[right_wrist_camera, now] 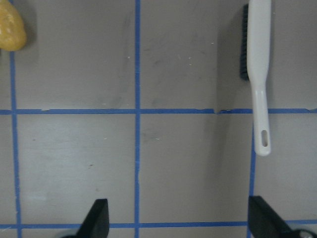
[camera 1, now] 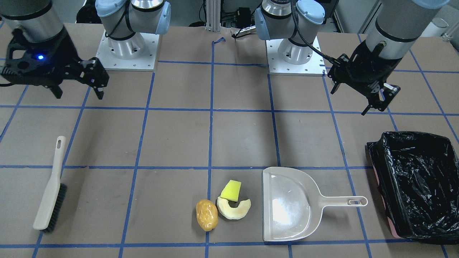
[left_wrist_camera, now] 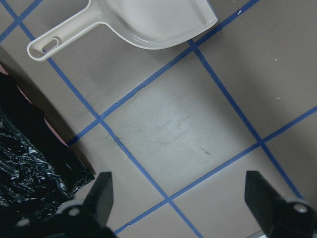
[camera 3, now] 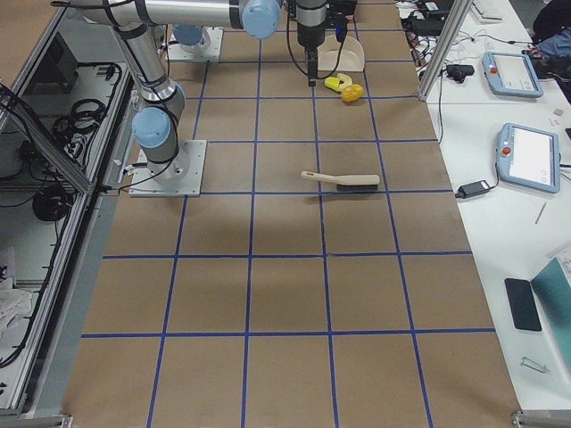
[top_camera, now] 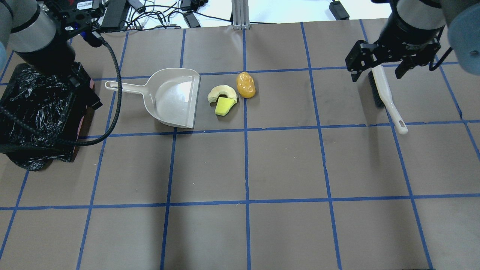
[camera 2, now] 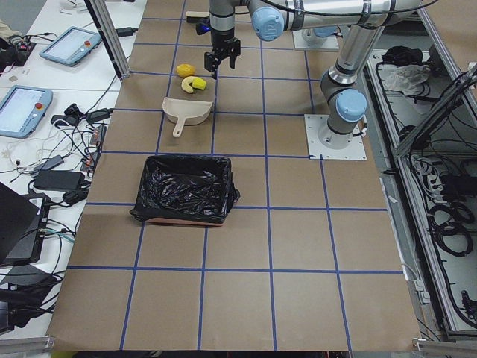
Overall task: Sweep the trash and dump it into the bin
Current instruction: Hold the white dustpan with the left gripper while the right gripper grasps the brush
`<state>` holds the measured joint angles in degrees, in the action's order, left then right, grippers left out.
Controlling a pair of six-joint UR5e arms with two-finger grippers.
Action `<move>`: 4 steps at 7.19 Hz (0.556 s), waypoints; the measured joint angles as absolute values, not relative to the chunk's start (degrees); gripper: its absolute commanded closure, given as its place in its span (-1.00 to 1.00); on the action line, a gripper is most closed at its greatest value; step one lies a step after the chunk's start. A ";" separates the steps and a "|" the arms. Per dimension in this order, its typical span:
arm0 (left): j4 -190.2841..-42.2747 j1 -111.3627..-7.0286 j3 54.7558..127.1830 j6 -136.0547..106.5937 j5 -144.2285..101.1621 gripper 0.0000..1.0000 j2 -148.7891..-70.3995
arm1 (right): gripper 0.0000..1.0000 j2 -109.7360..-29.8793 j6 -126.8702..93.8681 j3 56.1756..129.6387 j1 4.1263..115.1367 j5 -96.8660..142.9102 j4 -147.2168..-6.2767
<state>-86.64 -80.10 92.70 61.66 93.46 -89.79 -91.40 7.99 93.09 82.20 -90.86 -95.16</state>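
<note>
Crinkly black-lined rectangular bin [camera 1: 377,168] and beige plastic dustpan [camera 1: 287,204] lie to one side of yellow sponge block [camera 1: 231,190], pale crescent slice [camera 1: 235,210] and golden potato-like oval [camera 1: 207,214]; left gripper [camera 1: 376,104] and right gripper [camera 1: 79,96] hover, fingers apart.

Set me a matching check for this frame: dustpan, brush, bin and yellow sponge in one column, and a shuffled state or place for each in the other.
Things:
1. dustpan
2. brush
3. bin
4. yellow sponge

States or places:
A. touching the pale fruit slice
B. lined with crinkly black plastic
C. lying empty, handle pointing toward the bin
D. black bristles, lying farthest from the bin

Pairs: 1-C, 2-D, 3-B, 4-A
</note>
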 measured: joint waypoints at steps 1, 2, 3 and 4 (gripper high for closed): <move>-85.21 -79.53 92.67 70.87 92.97 -0.88 -91.76 | -1.00 -90.13 10.81 94.18 77.62 -91.06 -96.63; -82.43 -79.18 92.64 79.75 92.77 -0.91 -94.65 | -1.00 -88.47 13.42 95.10 74.12 -91.74 -99.13; -79.31 -78.54 92.64 87.30 92.71 -0.93 -97.88 | -1.00 -86.43 15.91 95.64 72.01 -92.96 -100.92; -76.04 -77.45 92.64 93.04 92.67 -0.93 -101.20 | -1.00 -84.18 17.51 95.96 70.56 -93.93 -102.09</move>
